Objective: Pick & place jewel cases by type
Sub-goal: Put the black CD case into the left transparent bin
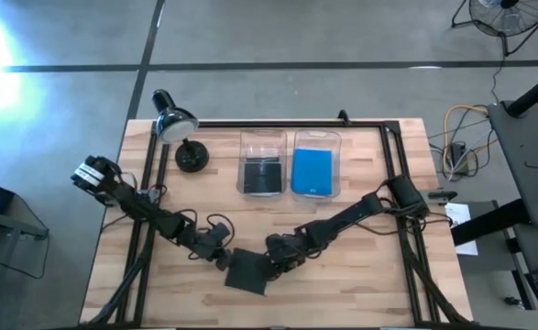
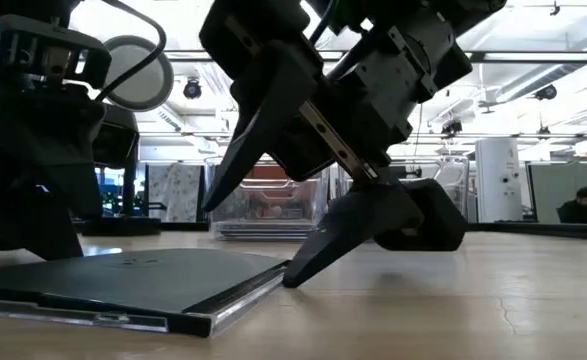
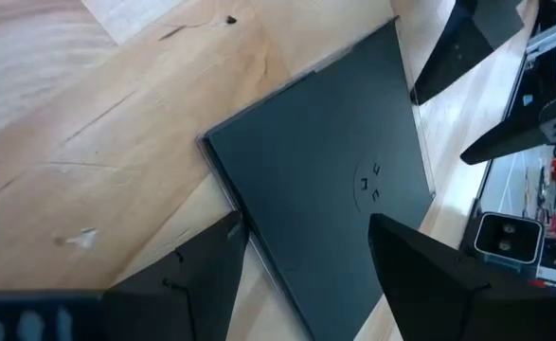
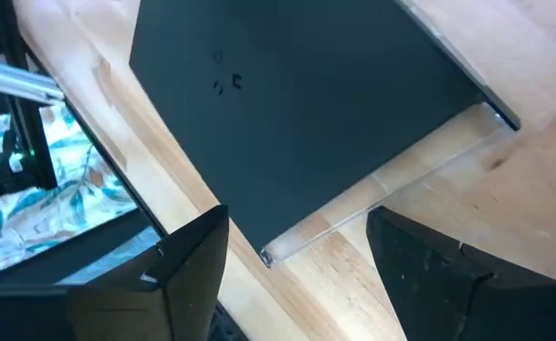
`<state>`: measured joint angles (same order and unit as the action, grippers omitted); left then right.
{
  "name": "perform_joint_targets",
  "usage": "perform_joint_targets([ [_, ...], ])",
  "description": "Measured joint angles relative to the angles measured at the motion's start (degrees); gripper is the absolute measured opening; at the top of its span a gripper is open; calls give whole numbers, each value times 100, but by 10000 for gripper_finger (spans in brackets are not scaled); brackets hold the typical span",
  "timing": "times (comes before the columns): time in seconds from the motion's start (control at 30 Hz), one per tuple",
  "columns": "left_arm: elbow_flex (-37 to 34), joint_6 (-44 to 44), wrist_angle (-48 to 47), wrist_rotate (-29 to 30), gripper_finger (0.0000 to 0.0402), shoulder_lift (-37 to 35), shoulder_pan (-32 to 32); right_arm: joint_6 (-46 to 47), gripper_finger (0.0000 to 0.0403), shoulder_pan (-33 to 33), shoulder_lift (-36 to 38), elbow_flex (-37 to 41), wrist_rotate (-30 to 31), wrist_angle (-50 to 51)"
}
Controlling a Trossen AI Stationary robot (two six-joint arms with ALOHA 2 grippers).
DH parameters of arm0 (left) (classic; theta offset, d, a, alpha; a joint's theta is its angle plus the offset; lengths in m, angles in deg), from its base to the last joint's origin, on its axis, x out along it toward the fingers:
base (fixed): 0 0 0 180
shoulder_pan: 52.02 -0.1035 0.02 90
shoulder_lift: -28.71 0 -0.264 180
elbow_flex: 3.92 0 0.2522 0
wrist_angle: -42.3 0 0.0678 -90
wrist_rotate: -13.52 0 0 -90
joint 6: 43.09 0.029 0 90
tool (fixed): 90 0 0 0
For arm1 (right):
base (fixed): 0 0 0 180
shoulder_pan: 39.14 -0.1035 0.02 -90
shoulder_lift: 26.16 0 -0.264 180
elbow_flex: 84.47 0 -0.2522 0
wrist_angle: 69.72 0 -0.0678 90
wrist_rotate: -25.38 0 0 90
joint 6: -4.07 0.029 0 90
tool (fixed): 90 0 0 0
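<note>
- Near table's front edge, midway: dark jewel case [image 1: 247, 271] flat on wood, not yet lifted.
- Left gripper [image 1: 217, 254] at its left edge, right gripper [image 1: 278, 259] at its right edge; jaws of both spread, nothing pinched.
- Step, prob.: lining up pick of dark case.
- Next, likely: get one finger under an edge, pinch, carry to left bin [image 1: 263, 162] w/ dark case; blue in right bin [image 1: 314, 165].
- No readable writing; only faint moulded mark on lid.

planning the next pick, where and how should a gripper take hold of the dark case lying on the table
Grip the dark case by a thin edge, fingers above and below. It lies flat on the table, so only its edges offer a bite; it looks too wide to span. The corner nearest the right gripper lies flat in the low view, so come in low from that side. The left gripper sits open at the opposite side.
</note>
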<state>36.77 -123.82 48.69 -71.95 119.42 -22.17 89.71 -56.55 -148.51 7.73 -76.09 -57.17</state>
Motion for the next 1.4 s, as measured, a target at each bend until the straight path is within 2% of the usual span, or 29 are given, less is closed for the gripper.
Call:
perform_joint_targets([
  [0.3,0,295,-145,-124,213,-21,106,-797,246,-33,657,-64,179,-159],
  [0.53,9,308,-107,-274,213,-14,162,-1356,242,14,837,-229,885,-107],
  [1.07,15,275,-119,-254,213,-21,166,-1169,238,-20,560,-431,520,-39],
  [1.2,15,322,-364,-341,213,-459,162,-1251,236,-14,576,-436,450,253],
  [1.3,-15,338,-660,-549,214,-1105,229,-1430,235,-50,571,-429,191,507],
  [1.4,241,660,-773,-774,214,-1676,683,-1600,235,-52,571,-429,41,500],
])
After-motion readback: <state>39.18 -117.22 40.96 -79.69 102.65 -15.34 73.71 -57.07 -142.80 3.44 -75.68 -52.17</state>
